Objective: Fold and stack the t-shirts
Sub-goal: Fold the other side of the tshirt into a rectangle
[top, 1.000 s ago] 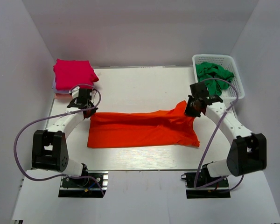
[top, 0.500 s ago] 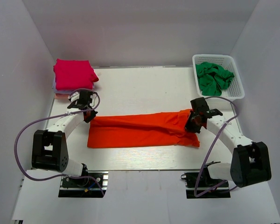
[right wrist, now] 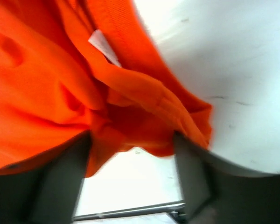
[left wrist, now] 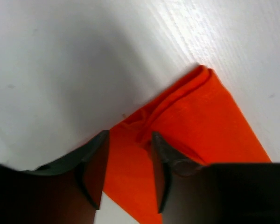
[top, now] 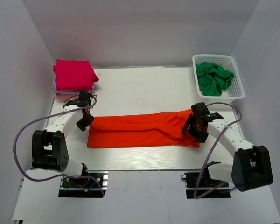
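The bright orange-red t-shirt (top: 140,130) lies folded into a long band across the middle of the table. My left gripper (top: 86,121) sits at its left end. In the left wrist view the left gripper (left wrist: 128,172) is open, its fingers (left wrist: 95,163) apart over the shirt's corner (left wrist: 210,126), pinching nothing. My right gripper (top: 195,129) is at the shirt's right end. Seen from the right wrist, the right gripper (right wrist: 130,182) stands wide open with bunched orange-red cloth (right wrist: 46,79) lying loose between and beyond the fingers.
A folded magenta t-shirt (top: 73,74) tops a small stack at the back left corner. A white basket (top: 218,57) at the back right holds crumpled green t-shirts (top: 214,77). White walls enclose the table on three sides.
Both grippers, shut on the shirt's far edge a second ago, carried it toward the near side, laid the fold down and opened. The right end no longer stands raised.
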Robot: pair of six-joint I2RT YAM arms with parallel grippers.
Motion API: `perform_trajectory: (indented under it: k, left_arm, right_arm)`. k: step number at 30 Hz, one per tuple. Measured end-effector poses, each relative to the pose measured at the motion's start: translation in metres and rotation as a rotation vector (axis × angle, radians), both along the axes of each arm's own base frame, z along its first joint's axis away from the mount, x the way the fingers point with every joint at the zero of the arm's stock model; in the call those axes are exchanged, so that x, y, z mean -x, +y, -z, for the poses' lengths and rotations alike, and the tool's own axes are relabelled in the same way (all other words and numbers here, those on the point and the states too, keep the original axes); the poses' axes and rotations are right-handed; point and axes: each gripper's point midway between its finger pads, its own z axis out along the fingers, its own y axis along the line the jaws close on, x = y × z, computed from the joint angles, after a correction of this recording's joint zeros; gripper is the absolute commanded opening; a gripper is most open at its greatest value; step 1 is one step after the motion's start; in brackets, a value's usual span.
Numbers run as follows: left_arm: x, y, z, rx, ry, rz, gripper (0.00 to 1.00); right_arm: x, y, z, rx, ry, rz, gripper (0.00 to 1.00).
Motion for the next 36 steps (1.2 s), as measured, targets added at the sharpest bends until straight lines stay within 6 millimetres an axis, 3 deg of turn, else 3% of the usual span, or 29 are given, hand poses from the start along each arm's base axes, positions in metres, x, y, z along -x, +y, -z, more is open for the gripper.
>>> perform_trajectory:
  k: [3, 8, 12, 15, 17, 21, 24, 29, 36]
  left_arm:
    - [0.012, 0.006, -0.008, -0.027, 0.052, -0.032, 0.69]
    - [0.025, 0.007, -0.019, -0.027, 0.114, -0.042, 0.72]
    - [0.013, -0.002, -0.036, 0.007, 0.086, -0.022, 0.79]
    - [-0.005, -0.007, -0.052, 0.029, 0.009, 0.006, 0.83]
    - [-0.018, -0.014, -0.061, 0.061, -0.062, 0.049, 0.95]
    - [-0.044, -0.041, -0.075, 0.173, -0.215, 0.161, 0.97]
    - [-0.051, -0.065, -0.061, 0.256, -0.244, 0.248, 0.97]
    - [-0.039, -0.089, -0.012, 0.322, -0.138, 0.332, 0.99]
    - [-0.014, -0.087, 0.022, 0.321, -0.049, 0.359, 0.99]
  right_arm:
    - [0.000, -0.010, -0.012, 0.048, -0.025, 0.004, 0.90]
    - [-0.023, -0.013, -0.050, 0.073, -0.134, -0.015, 0.90]
    - [-0.053, 0.003, -0.083, 0.018, -0.263, -0.090, 0.90]
    - [-0.067, 0.024, -0.093, -0.058, -0.323, -0.186, 0.90]
    - [-0.074, 0.039, -0.090, -0.095, -0.335, -0.258, 0.90]
    - [-0.089, 0.055, -0.072, -0.096, -0.305, -0.340, 0.90]
    - [-0.107, 0.058, -0.058, -0.040, -0.270, -0.348, 0.90]
    - [-0.124, 0.036, -0.031, 0.138, -0.206, -0.301, 0.90]
    - [-0.096, -0.017, 0.002, 0.406, -0.035, -0.219, 0.90]
